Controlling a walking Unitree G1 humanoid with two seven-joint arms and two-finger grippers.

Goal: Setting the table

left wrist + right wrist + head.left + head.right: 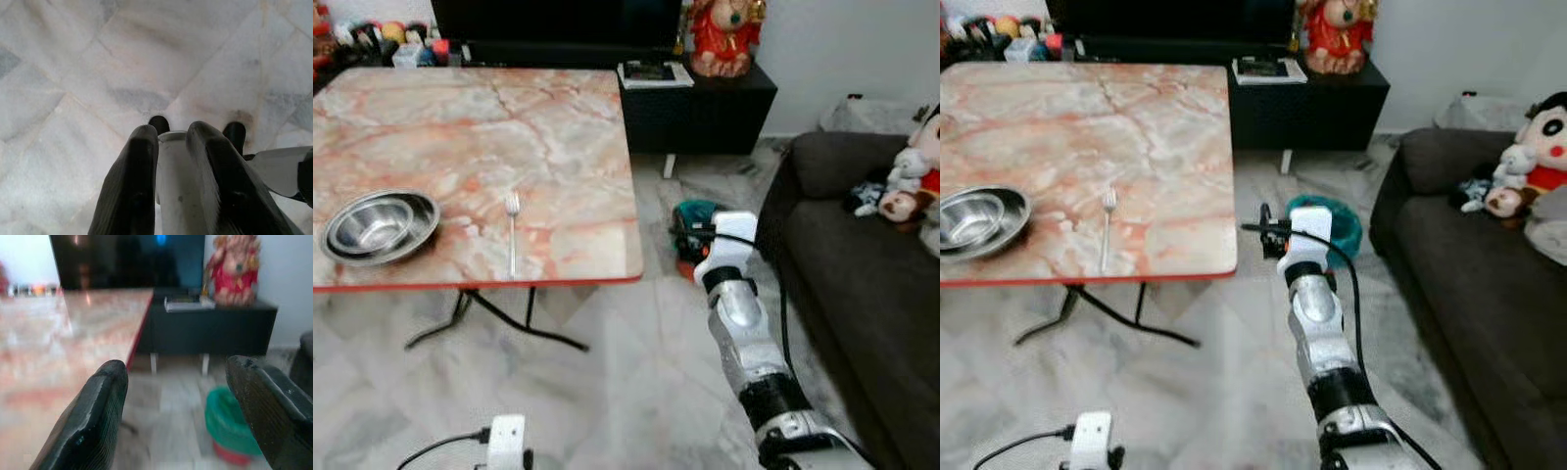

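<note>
In front of me stands a square table with a pink-and-cream marbled top and a red edge [558, 127], carried on thin black folding legs over a pale marble-tiled floor [607, 382]. Near its front edge, on my left, sit two stacked round stainless-steel bowls [380, 225], and well to the right of them a slim silver fork [512, 231] lies flat on the tabletop, tines pointing away from me, handle reaching toward the table's front edge. My right gripper [181, 416] is raised just off the table's right front corner, beside it and not touching anything; its two black fingers [93, 416] stand wide apart with nothing between them. Beyond it on the floor is a teal plastic basket with a red base [1347, 227], and farther back a low black cabinet [705, 103] bearing a red-dressed statue. My left gripper [171, 161] hangs low, pointing at the floor tiles, its fingers drawn close together with nothing between them. A dark grey sofa [862, 284] with soft toys [906, 181] lines my right side.
</note>
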